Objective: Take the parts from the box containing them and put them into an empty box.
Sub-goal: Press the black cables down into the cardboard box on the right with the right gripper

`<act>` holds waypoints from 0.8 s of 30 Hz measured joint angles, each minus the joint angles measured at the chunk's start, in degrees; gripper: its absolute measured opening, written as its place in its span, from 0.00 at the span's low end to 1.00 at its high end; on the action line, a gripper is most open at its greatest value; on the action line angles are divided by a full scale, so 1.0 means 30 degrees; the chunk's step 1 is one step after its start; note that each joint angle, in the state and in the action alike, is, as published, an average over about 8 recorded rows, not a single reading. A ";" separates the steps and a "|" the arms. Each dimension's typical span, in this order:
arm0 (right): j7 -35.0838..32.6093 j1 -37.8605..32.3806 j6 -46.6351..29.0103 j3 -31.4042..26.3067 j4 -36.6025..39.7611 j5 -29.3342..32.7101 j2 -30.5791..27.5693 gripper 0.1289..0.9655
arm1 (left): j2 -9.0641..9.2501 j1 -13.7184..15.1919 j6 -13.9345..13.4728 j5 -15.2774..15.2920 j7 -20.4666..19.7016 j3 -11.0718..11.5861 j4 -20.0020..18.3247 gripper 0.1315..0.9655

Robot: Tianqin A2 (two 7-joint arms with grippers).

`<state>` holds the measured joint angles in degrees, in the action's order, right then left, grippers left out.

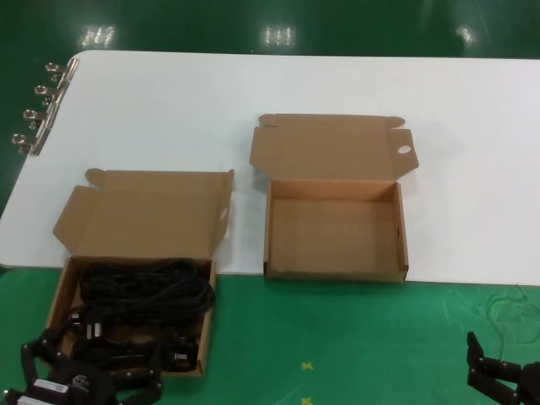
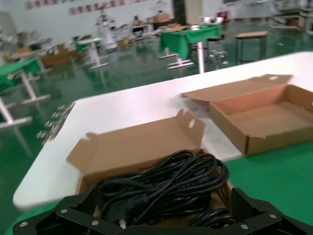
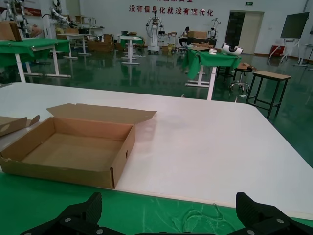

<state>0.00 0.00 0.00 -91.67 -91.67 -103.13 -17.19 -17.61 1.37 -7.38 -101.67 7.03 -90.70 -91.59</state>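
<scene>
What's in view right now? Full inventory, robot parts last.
power cables: one bundle of several, exact count unclear, black, coiled in the left box
box with cables: 1, brown cardboard, lid open, at the table's near left edge, on the green cloth
empty box: 1, brown cardboard, lid open with a round hole in one ear flap, near table centre, right of the other box
binder clips: about 4, silver, along the table's far left edge
table: 1, white, over green floor
loose wire: 1, pale, on the green cloth at right
left hand: 1, black, open, just in front of the cable box
right hand: 1, black, open, low at right, above the table
</scene>
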 joint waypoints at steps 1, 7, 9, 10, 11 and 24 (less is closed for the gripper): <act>0.0000 0.0000 0.0000 0.0000 0.0000 0.0000 0.0000 0.99 | 0.0063 0.0027 -0.0378 -0.0044 0.0577 0.0194 0.0015 1.00; 0.0000 0.0000 0.0000 0.0000 0.0000 0.0000 0.0000 1.00 | 0.0012 0.0655 -0.3116 -0.0350 0.5100 0.1291 0.0306 1.00; 0.0000 0.0000 0.0000 0.0000 0.0000 0.0000 0.0000 1.00 | -0.0338 0.1034 -0.4037 -0.0332 0.6613 0.1428 0.0493 1.00; 0.0000 0.0000 0.0000 0.0000 0.0000 0.0000 0.0000 1.00 | -0.0591 0.1256 -0.4482 -0.0275 0.7321 0.1428 0.0613 1.00; 0.0000 0.0000 0.0000 0.0000 0.0000 0.0000 0.0000 1.00 | -0.0889 0.1493 -0.4889 -0.0180 0.7952 0.1374 0.0751 1.00; 0.0001 0.0000 0.0000 0.0000 0.0000 0.0000 0.0000 1.00 | -0.6258 0.6076 -0.9231 0.3837 0.8905 -0.2361 0.2937 1.00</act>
<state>0.00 0.00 0.00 -91.67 -91.67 -103.13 -17.19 -36.39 19.60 -35.07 -90.15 33.75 -97.79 -82.78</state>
